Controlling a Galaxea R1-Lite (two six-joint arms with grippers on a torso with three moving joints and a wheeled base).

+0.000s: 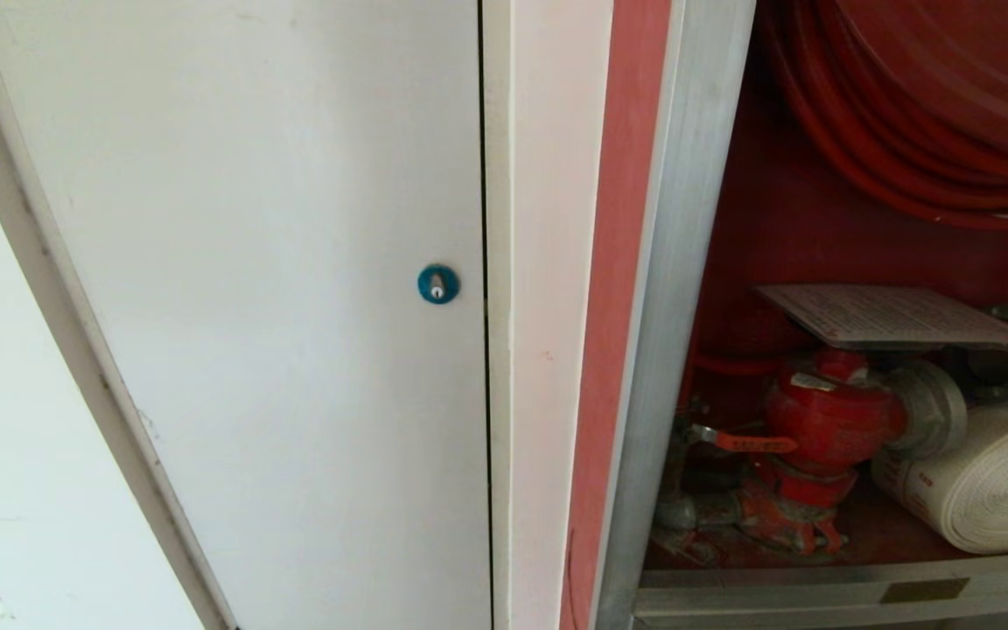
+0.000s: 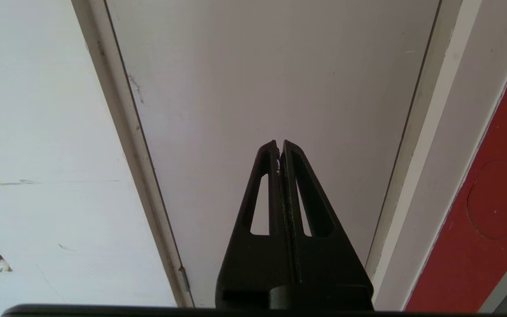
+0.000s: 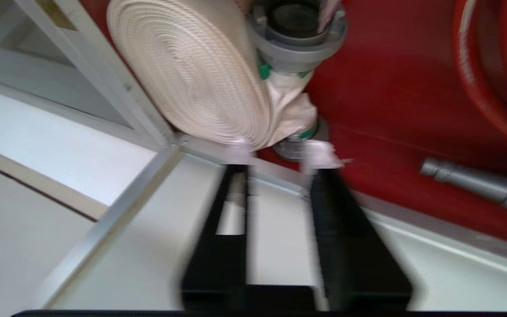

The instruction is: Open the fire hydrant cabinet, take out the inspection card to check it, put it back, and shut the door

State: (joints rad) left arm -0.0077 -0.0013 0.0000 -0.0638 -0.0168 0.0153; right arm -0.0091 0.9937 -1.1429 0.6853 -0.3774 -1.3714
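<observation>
From the head camera, the fire hydrant cabinet (image 1: 688, 262) stands open on the right, its silver frame edging a red interior. Inside, the inspection card (image 1: 893, 317) lies flat on top of the red valve (image 1: 828, 416), reaching toward the grey coupling (image 1: 933, 407) beside it. The rolled white hose (image 1: 981, 490) sits low to the right of the valve, and the red hose reel (image 1: 933, 96) fills the upper part of the cabinet. To the left of the cabinet is a plain white door (image 1: 276, 289) with a blue round lock (image 1: 438, 283); neither arm shows in this view, and the cabinet's own glass door is out of frame. In the left wrist view, the left gripper (image 2: 280, 145) hangs idle in front of that same white door (image 2: 271, 79), its two black fingers pressed together at the tips with nothing between them, and a strip of the cabinet's red side (image 2: 491, 211) shows at the edge. In the right wrist view, the right gripper (image 3: 275, 165) is at the cabinet's front lower frame (image 3: 117, 215), aimed at the rolled hose (image 3: 192, 75) and its grey coupling (image 3: 297, 39); the picture is smeared, but its fingers appear spread apart with a clear gap and nothing held. A grey nozzle (image 3: 478, 185) lies against the red back wall, and only a corner of the card is seen here, at the top edge over the grey coupling.
</observation>
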